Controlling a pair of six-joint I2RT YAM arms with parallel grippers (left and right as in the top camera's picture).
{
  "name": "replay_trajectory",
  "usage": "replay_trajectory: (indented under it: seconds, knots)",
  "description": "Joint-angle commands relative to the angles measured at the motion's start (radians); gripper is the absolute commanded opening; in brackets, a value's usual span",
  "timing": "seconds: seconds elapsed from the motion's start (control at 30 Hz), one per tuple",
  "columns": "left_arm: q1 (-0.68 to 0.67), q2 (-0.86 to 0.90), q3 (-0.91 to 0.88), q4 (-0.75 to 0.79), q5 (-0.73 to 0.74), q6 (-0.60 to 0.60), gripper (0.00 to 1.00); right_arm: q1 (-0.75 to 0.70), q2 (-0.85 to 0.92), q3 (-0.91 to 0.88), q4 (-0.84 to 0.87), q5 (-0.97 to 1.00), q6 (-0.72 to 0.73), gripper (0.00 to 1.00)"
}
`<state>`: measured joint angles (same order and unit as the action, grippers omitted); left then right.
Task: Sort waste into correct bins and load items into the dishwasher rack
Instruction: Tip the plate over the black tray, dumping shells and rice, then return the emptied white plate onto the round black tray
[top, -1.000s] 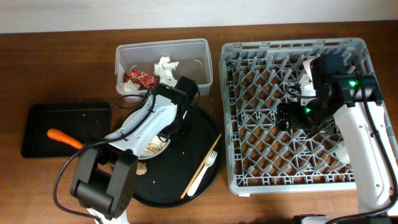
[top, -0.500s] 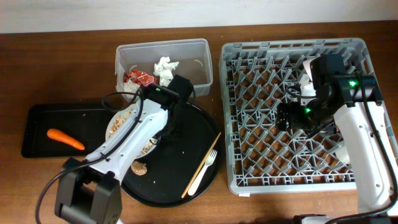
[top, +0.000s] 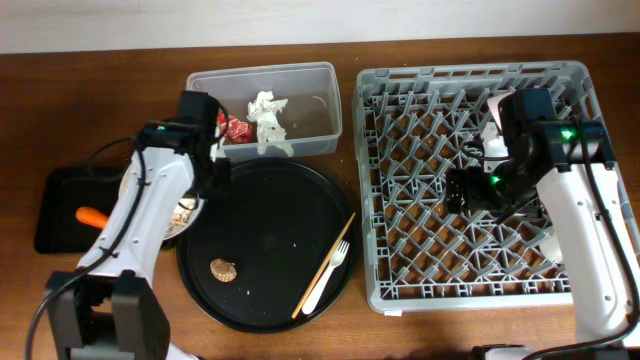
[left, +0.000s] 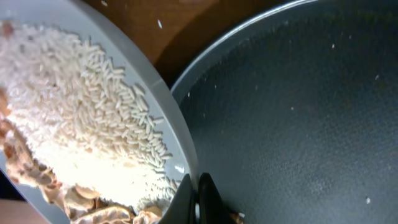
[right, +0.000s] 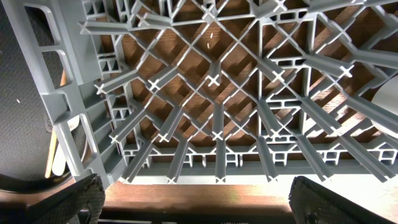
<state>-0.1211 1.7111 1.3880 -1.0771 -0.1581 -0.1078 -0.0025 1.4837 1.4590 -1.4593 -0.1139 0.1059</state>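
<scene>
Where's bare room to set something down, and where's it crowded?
Round black tray: bare middle, between the food scrap and the fork and chopstick. Clear tub: right half bare; tissues and red wrapper crowd its left. Dishwasher rack: left part bare; right gripper hangs open over the middle.

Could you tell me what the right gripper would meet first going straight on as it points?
The right gripper would probably first meet the lattice floor of the large square grey plastic dishwasher rack.
</scene>
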Motion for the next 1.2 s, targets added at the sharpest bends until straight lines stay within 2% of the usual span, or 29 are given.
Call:
replay_trajectory:
  seconds: [0.0, 0.13, 0.33, 0.43, 0.53, 0.73, 0.97, 1.1, 1.17]
  knots:
    - [0.061, -0.027, 0.021, 0.034, 0.116, 0.073, 0.0, -0.005, -0.011, 0.005, -0.004, -0.006, -0.002, 0.98]
    - [0.185, -0.027, 0.021, 0.077, 0.346, 0.148, 0.0, -0.005, -0.011, 0.005, -0.006, -0.006, -0.002, 0.98]
    - [0.353, -0.027, 0.021, 0.115, 0.626, 0.193, 0.0, -0.005, -0.011, 0.005, -0.008, -0.006, -0.001, 0.98]
    - [0.406, -0.027, 0.021, 0.123, 0.696, 0.201, 0.0, -0.005, -0.011, 0.005, -0.008, -0.006, -0.001, 0.98]
    - [0.475, -0.027, 0.021, 0.122, 0.871, 0.238, 0.0, -0.005, -0.011, 0.005, -0.008, -0.006, -0.001, 0.98]
    - [0.645, -0.027, 0.021, 0.119, 1.181, 0.238, 0.0, -0.005, -0.011, 0.005, -0.009, -0.006, -0.001, 0.98]
    - [0.786, -0.027, 0.021, 0.119, 1.445, 0.238, 0.0, -0.005, -0.011, 0.005, -0.015, -0.006, -0.001, 0.98]
    - [0.801, -0.027, 0.021, 0.128, 1.416, 0.238, 0.0, -0.005, -0.011, 0.005, -0.016, -0.006, -0.001, 0.98]
    - [0.803, -0.026, 0.021, 0.119, 1.348, 0.215, 0.0, -0.005, -0.011, 0.005, -0.019, -0.006, -0.001, 0.98]
